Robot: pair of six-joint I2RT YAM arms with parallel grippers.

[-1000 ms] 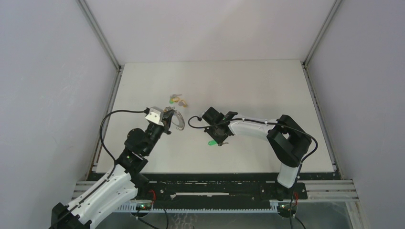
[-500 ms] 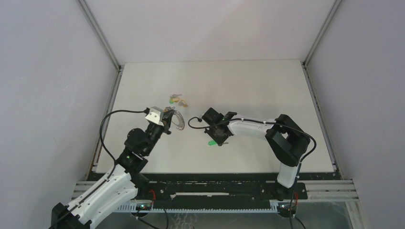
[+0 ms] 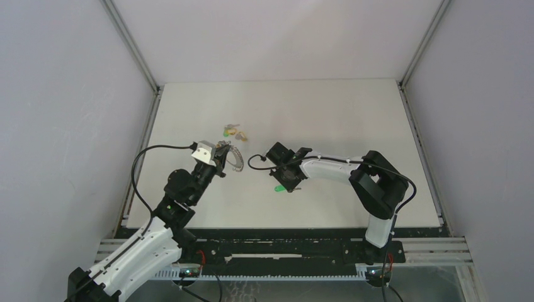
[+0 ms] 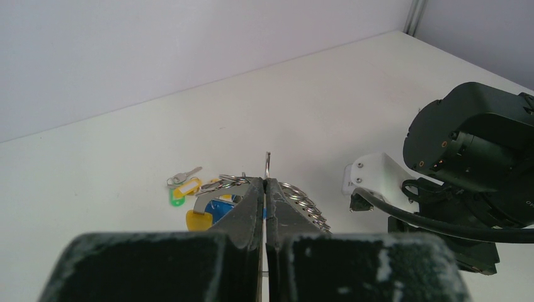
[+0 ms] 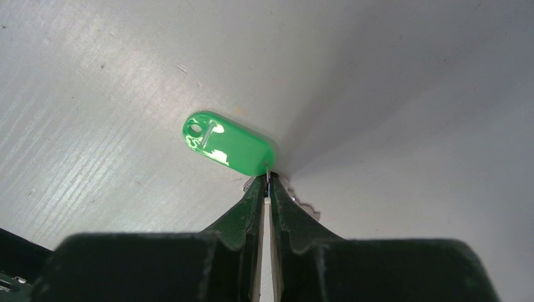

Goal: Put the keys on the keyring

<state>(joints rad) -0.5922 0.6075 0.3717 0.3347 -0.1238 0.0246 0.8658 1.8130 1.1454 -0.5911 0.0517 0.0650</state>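
Near, right gripper (image 5: 267, 189) jaws clenched on green key (image 5: 228, 143) by its end, low over desk (image 3: 327, 113). At its 10 o'clock, left gripper (image 4: 265, 184) jaws pinch keyring (image 4: 303, 205). Spare keys (image 3: 234, 132) lie between 10 and 11. Risk: the thin pinch may let the key twist out while threading.

Well above the table (image 3: 340, 113), the ring (image 3: 235, 159) is on the left side, pinched at the tip of the left gripper (image 3: 221, 155). A small heap of keys (image 3: 234, 133) lies just behind the ring, farther back. To the right of the ring, apart from it, one key (image 3: 278, 189) sticks out from the tip of the right gripper (image 3: 287, 184), nearer the front than the heap.
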